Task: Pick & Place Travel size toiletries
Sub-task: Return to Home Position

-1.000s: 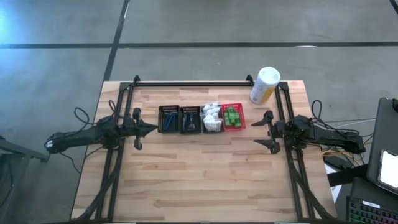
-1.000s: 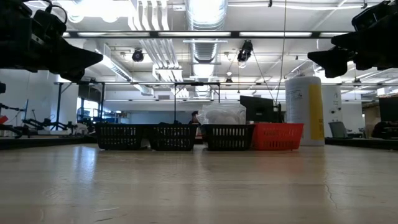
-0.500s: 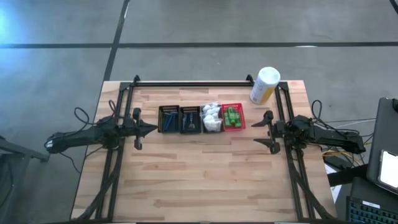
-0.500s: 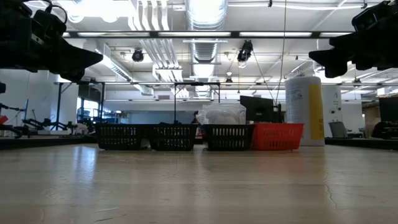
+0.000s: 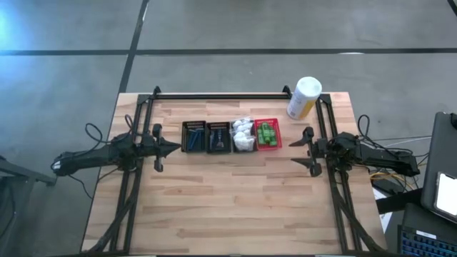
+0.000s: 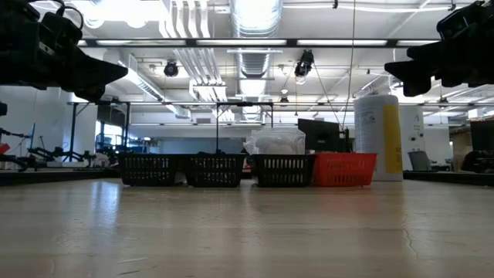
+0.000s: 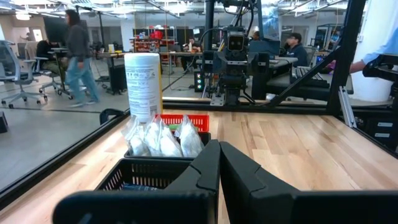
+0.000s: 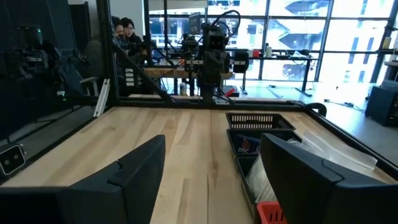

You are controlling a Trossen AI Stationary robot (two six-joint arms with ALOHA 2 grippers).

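Note:
Four small mesh baskets stand in a row at the table's middle. Two black ones hold slim dark tubes (image 5: 194, 138) (image 5: 218, 137). A third black one holds white puffy bundles (image 5: 243, 134) (image 7: 161, 140). The red one (image 5: 268, 134) holds little green bottles (image 5: 266, 133). My left gripper (image 5: 176, 148) (image 7: 219, 163) hovers shut just left of the row, pointing level at it. My right gripper (image 5: 305, 150) (image 8: 211, 171) hovers open right of the row, pointing level toward it, with nothing between its fingers.
A tall white-and-yellow canister (image 5: 303, 98) (image 6: 378, 137) stands at the far right, behind the red basket. A black frame rail (image 5: 221, 95) runs along the far edge. Bare wood (image 5: 228, 200) spreads across the near half. People move in the room beyond the table.
My right gripper's fingers have drawn a little closer together and still stand well apart. Neither arm has shifted, and the baskets and their contents lie as before.

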